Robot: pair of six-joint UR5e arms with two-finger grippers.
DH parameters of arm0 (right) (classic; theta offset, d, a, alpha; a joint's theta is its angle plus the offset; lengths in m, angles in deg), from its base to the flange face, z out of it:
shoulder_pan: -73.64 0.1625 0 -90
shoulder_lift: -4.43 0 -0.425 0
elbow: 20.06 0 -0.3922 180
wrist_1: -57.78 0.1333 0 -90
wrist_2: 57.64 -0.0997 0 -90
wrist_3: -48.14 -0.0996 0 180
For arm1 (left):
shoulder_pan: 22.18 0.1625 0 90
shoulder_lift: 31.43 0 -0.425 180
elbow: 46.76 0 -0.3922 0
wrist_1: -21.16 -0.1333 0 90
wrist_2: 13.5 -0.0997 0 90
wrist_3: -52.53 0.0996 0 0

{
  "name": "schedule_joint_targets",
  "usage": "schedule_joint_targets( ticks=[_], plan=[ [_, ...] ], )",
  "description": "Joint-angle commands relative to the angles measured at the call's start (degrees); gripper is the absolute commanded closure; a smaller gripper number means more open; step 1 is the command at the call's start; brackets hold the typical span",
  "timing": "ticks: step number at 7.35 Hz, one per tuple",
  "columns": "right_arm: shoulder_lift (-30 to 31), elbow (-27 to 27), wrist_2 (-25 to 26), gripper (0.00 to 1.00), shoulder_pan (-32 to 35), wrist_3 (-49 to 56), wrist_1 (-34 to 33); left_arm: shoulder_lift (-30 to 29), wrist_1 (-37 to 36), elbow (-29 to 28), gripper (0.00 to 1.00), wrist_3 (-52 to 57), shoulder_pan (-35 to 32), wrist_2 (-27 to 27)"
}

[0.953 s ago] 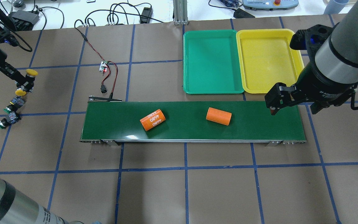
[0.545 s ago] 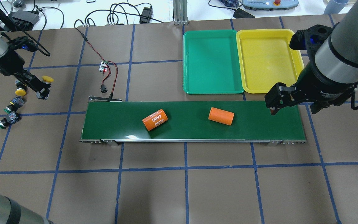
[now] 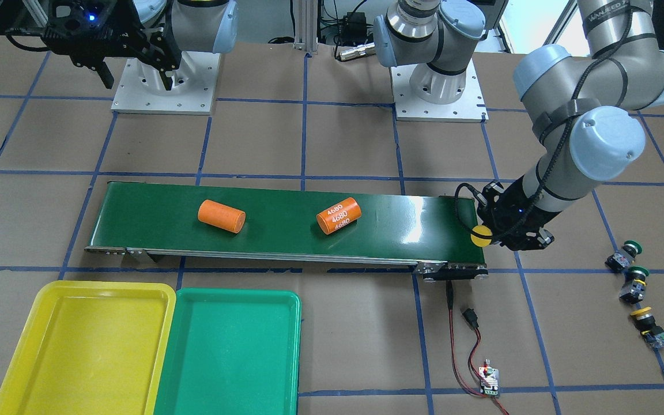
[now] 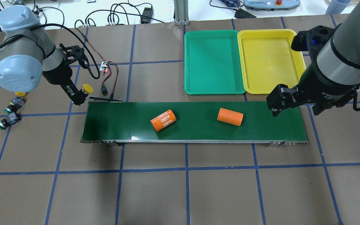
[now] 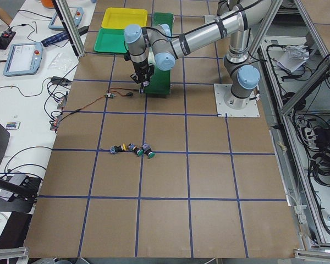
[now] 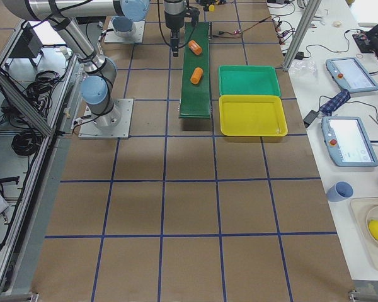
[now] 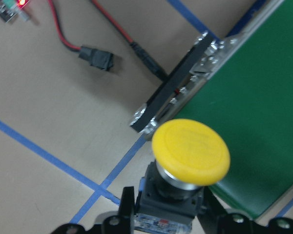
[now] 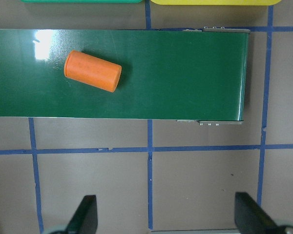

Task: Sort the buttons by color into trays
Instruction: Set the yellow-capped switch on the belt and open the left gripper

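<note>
**A:** What is seen at the far left of the overhead view?

**B:** Three loose buttons (image 4: pixel 13 117) are laid in a row on the paper-covered tabletop (image 4: pixel 180 187), well apart from the trays. The yellow-capped one is half hidden there by the left arm. In the front-facing view all three are shown plainly: two green caps and one yellow.

**A:** And the left tool?

**B:** The left tool (image 4: pixel 80 95) is closed on the black body of a fourth button (image 4: pixel 87 88), held just beside the left end of the conveyor belt (image 4: pixel 192 128). Only in the left wrist view is its smooth, domed yellow cap seen close, over the belt's metal corner bracket. A small circuit board (image 4: pixel 105 66) with red and black wires lies near.

**A:** What is carried on the belt?

**B:** Two smooth orange cylinders are, one marked 4680 (image 4: pixel 163 120) and one plain (image 4: pixel 230 117), lying apart.

**A:** The trays?

**B:** A green tray (image 4: pixel 214 62) and a yellow tray (image 4: pixel 270 62), glossy with rounded corners, are set touching beyond the belt.

**A:** The right tool?

**B:** The right tool (image 8: pixel 165 196) is spread wide near the belt's right end, and nothing is gripped.
</note>
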Motion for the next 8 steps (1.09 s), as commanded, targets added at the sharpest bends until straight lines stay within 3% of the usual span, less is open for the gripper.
schedule_joint_targets(
  ticks=[1, 3, 5, 6, 8],
  plan=[
    [0.1, 0.0, 0.0, 0.0, 0.0, 0.0, 0.0, 5.0, -2.6, 7.5, 1.0, 0.6, -1.2, 1.6],
    [0.1, 0.0, 0.0, 0.0, 0.0, 0.0, 0.0, 6.6, -11.6, 13.4, 1.0, 0.5, -3.0, 1.5],
    [0.1, 0.0, 0.0, 0.0, 0.0, 0.0, 0.0, 5.3, -15.5, 14.2, 1.0, -0.8, -5.8, 1.0],
    [0.1, 0.0, 0.0, 0.0, 0.0, 0.0, 0.1, 5.9, -15.6, 15.0, 0.55, -1.1, -5.9, 1.0],
    [0.2, 0.0, 0.0, 0.0, 0.0, 0.0, 0.2, 5.0, -18.9, 16.4, 0.0, -4.0, -5.9, 1.1]
  ],
)
